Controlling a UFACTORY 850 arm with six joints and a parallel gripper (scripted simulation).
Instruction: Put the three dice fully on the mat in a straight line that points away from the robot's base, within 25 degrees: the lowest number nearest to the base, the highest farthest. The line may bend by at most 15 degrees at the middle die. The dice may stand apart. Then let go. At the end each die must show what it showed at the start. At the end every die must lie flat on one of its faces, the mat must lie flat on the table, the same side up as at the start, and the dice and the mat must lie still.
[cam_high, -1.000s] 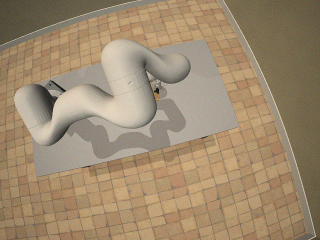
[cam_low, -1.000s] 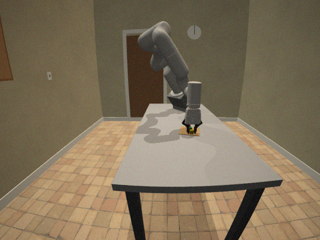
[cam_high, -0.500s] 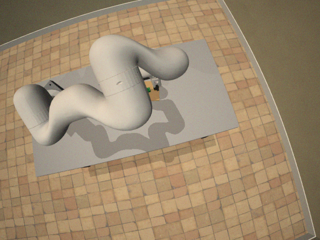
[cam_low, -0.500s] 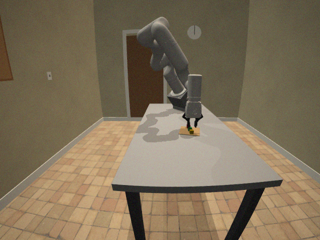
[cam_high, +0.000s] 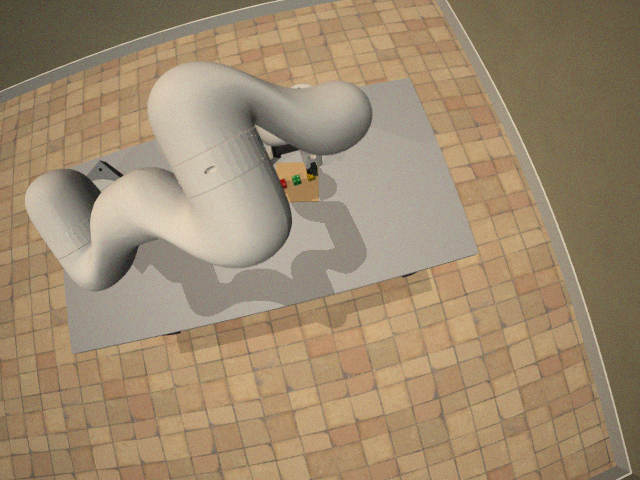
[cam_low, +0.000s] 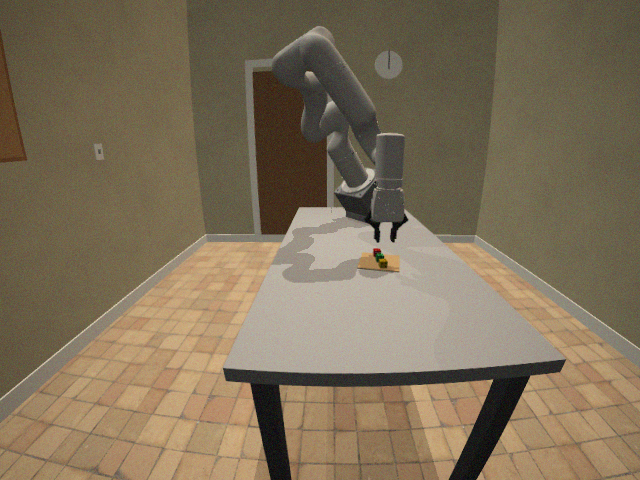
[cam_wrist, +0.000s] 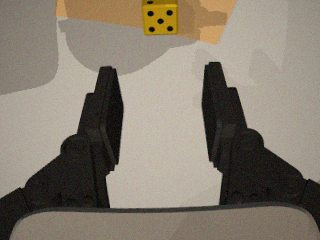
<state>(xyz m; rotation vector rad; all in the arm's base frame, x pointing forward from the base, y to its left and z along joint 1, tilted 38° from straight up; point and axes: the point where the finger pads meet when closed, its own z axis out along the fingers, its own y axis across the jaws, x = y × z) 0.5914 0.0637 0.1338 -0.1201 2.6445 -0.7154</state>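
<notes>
The mat lies flat on the table. The red die, the green die and the yellow die sit on it in a roughly straight row running away from the base, red nearest and yellow farthest. The yellow die shows several black pips on one face in the wrist view, at the picture's top edge. The arm partly hides the red die in the top view. My gripper is open and empty, above the mat and dice.
The arm's base stands at the far end of the grey table. The arm arches over the table and covers part of the mat in the top view. Its shadow falls across the table.
</notes>
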